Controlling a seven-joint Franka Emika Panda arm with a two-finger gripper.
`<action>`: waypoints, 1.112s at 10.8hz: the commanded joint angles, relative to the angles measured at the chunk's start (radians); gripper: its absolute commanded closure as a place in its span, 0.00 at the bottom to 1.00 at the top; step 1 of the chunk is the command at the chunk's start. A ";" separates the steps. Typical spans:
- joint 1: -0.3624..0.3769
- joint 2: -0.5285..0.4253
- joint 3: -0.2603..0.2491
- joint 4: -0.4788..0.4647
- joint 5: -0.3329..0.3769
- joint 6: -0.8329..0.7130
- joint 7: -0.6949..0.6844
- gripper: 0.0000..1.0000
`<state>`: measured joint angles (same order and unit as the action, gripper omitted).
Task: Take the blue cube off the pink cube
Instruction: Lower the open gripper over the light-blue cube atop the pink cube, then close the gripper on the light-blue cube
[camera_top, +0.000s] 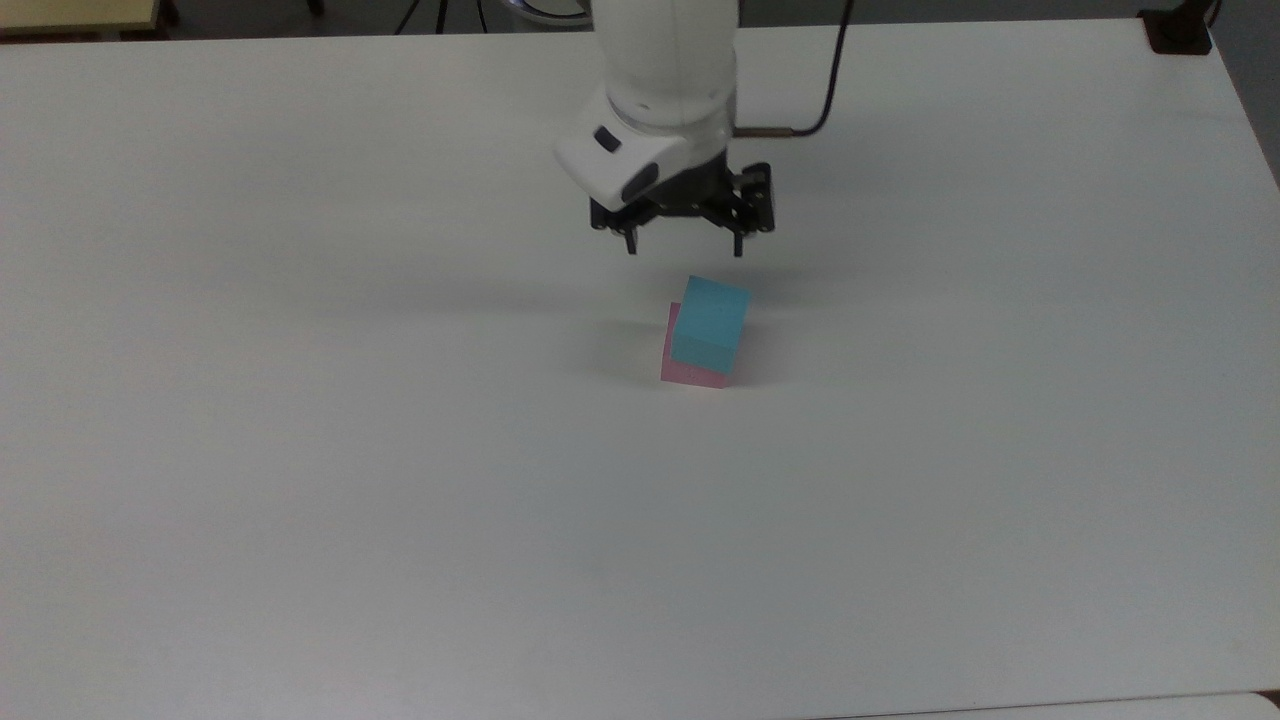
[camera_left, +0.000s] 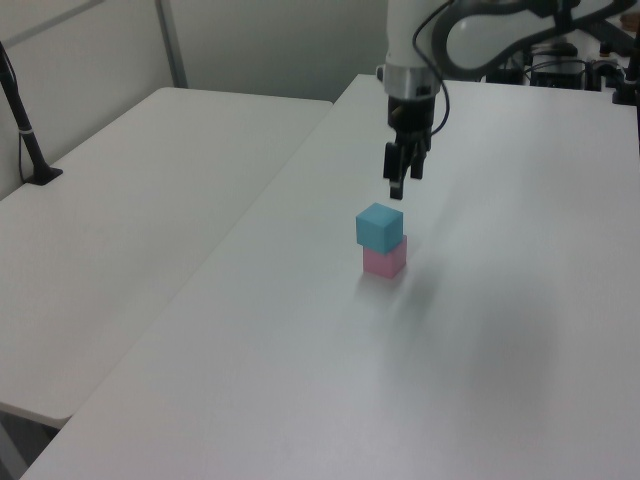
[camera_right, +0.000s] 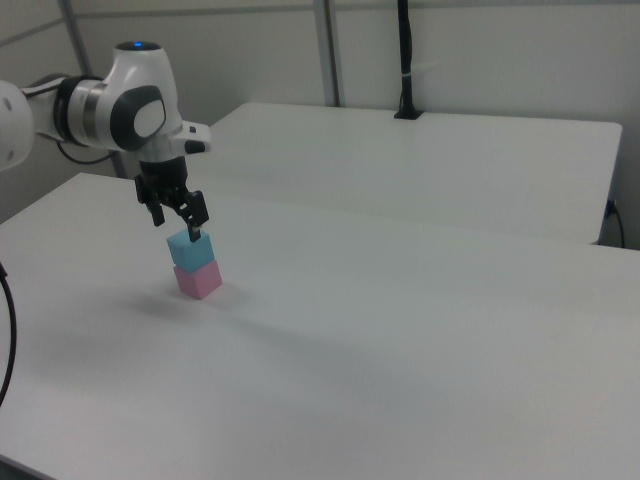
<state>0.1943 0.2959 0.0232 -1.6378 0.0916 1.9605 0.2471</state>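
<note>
The blue cube (camera_top: 711, 324) (camera_left: 380, 227) (camera_right: 188, 248) rests on top of the pink cube (camera_top: 685, 373) (camera_left: 385, 261) (camera_right: 199, 279), turned a little against it, near the middle of the white table (camera_top: 300, 450). My gripper (camera_top: 685, 246) (camera_left: 402, 184) (camera_right: 177, 225) hangs open just above the stack, fingers pointing down, nothing between them. In the top view it sits slightly above the blue cube in the picture; in the left view it hovers a short way over the cube's top.
A second white table (camera_left: 120, 230) (camera_right: 420, 160) adjoins this one, with a black pole (camera_left: 22, 125) (camera_right: 404, 60) clamped to its far edge. A black clamp (camera_top: 1178, 30) sits at the top view's upper right corner.
</note>
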 joint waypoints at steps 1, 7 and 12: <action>0.043 0.066 -0.011 0.036 -0.027 0.052 0.102 0.00; 0.062 0.118 -0.003 0.038 -0.105 0.120 0.190 0.00; 0.060 0.094 0.006 0.038 -0.124 0.115 0.172 0.37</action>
<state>0.2524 0.4101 0.0316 -1.6039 -0.0127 2.0686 0.4126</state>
